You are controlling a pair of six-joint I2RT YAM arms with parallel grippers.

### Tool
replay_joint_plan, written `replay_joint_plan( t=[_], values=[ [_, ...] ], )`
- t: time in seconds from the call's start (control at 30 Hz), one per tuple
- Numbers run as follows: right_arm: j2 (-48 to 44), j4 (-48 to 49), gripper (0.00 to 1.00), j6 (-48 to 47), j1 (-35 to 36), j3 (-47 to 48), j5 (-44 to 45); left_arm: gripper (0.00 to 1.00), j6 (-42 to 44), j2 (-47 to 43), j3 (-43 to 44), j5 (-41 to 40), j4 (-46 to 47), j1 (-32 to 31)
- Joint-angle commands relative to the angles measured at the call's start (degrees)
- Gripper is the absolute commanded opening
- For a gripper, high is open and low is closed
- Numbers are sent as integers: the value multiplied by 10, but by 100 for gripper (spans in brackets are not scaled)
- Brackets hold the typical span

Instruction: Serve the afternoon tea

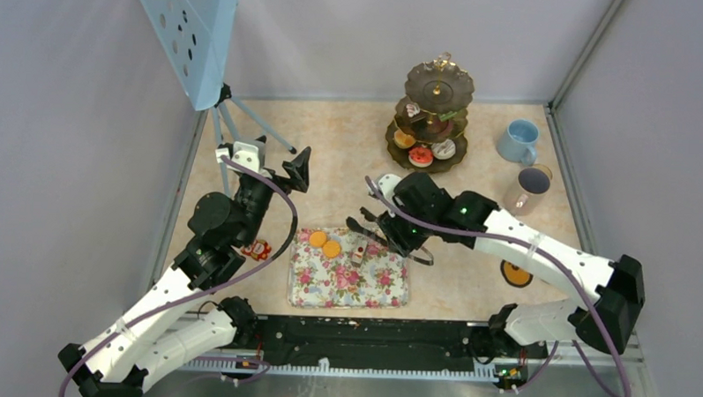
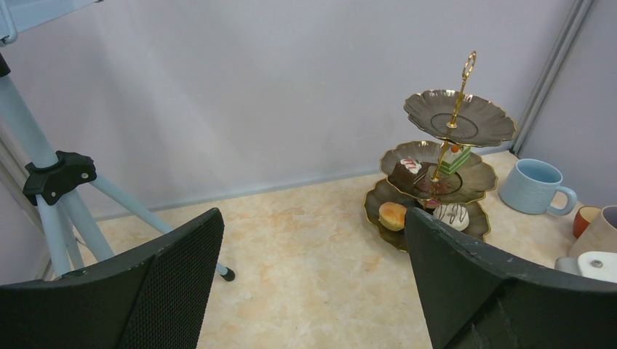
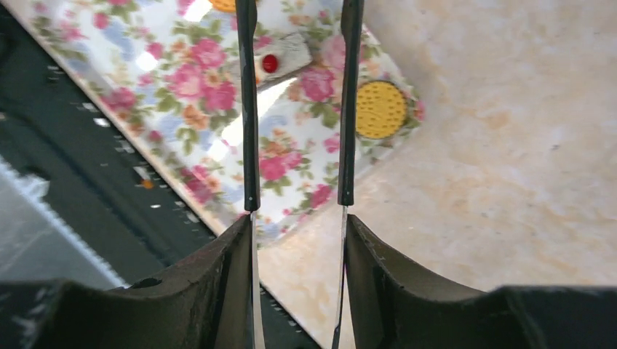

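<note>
Beige table (image 1: 451,286): floral tray (image 1: 389,292) holds orange rounds (image 1: 332,248) (three, seemingly) — right gripper (image 3: 297,247) clamps tongs (image 3: 247,109), left gripper (image 2: 313,240) gapes.

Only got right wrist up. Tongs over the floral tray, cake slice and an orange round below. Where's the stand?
Observer: The three-tier stand sits at the far side of the table, beyond the tray and somewhat to the right. Its top tier is bare and there are treats on the lower two.
Operator: My tongs are gripped fine. Left gripper in the way?
Observer: No. It hangs open off the tray's far left corner, holding nothing.
Operator: Cups?
Observer: The light-blue cup stands right of the stand. The pale-grey cup is closer to the near edge. Both are upright.
</note>
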Motion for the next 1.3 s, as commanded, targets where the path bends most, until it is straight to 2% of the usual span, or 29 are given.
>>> replay_joint_plan(
  t=[0.0,0.07,0.23,0.47,0.9,1.13,1.27],
  values=[
    [27,-47,46,-101,26,3,141,99,1,-8,8,-3,15,3],
    [22,-23,51,-119,45,-16,153,99,1,-8,8,-3,17,3],
    [33,4,52,-135,57,-26,104,99,-1,-9,8,1,17,3],
    [2,38,55,-149,62,-64,73,99,-2,-11,8,2,18,2],
    [-14,52,54,-156,61,-67,88,99,-3,-10,6,2,19,3],
    [-43,52,55,-177,62,-81,31,99,-4,-9,6,5,19,3],
    [-22,47,55,-181,63,-80,15,99,-4,-9,7,5,19,3]
  ],
)
